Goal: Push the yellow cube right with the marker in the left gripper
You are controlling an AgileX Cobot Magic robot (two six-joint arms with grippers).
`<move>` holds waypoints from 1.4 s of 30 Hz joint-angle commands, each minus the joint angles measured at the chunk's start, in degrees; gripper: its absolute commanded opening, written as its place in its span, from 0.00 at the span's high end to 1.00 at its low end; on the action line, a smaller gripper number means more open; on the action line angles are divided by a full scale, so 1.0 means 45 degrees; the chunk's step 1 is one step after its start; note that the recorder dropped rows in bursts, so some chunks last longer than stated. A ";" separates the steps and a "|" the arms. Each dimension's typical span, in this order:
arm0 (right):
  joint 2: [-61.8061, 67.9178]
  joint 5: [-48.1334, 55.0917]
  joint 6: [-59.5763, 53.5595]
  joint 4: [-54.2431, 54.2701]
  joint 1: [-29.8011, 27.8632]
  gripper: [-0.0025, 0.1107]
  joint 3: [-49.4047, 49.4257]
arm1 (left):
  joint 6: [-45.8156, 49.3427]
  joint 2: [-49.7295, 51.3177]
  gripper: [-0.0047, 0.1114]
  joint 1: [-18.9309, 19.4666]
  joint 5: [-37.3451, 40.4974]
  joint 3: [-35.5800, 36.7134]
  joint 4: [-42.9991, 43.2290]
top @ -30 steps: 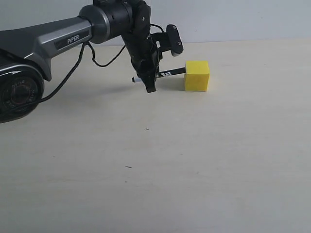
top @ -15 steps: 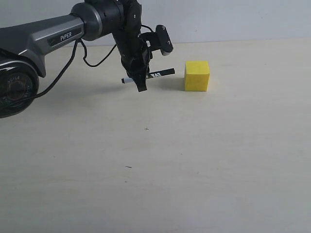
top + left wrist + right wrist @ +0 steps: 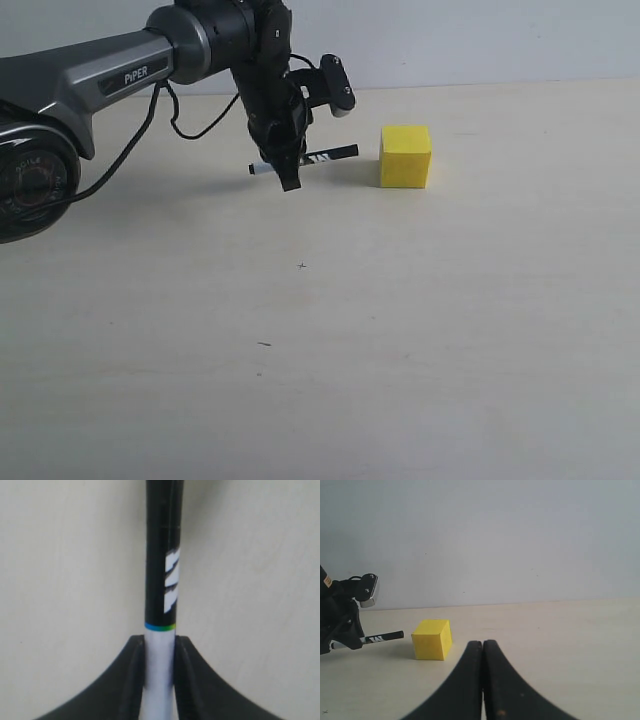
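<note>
Okay, your black left fingers point(image 3: 289, 176) are clamping the black-and-white marker point(image 3: 335, 153) level; its black end is pointing right at the small yellow cube point(image 3: 405, 157), sitting just beyond on the tabletop point(image 3: 420, 350).

You get bright, even, soft light across the worktop point(image 3: 420, 330), faint shadows under the arm point(image 3: 100, 80) and beside the yellow cube point(image 3: 405, 156), your exterior view crisp, the marker point(image 3: 160, 555) slightly blurred in your left wrist view, the right hand point(image 3: 482, 645) a dark, soft-edged silhouette.
</note>
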 commanded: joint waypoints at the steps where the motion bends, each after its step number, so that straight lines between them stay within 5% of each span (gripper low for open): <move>1: -0.0060 -0.0061 -0.0036 -0.0021 -0.0013 0.98 0.0057 | 0.0315 -0.0036 0.96 0.0005 -0.0027 -0.0171 -0.0049; 6: -0.0060 -0.0061 -0.0036 -0.0021 -0.0013 0.98 0.0057 | 0.0613 0.0176 0.96 0.0005 0.1988 -0.1238 -0.0136; 28: -0.0060 -0.0061 -0.0008 -0.0021 -0.0013 0.98 0.0057 | 0.1697 0.0376 0.96 -0.0900 0.1555 -0.1495 0.0359; 42: -0.0060 -0.0061 -0.0030 -0.0021 -0.0013 0.98 0.0057 | 0.1521 0.0641 0.96 -0.0741 0.0856 -0.1519 0.0337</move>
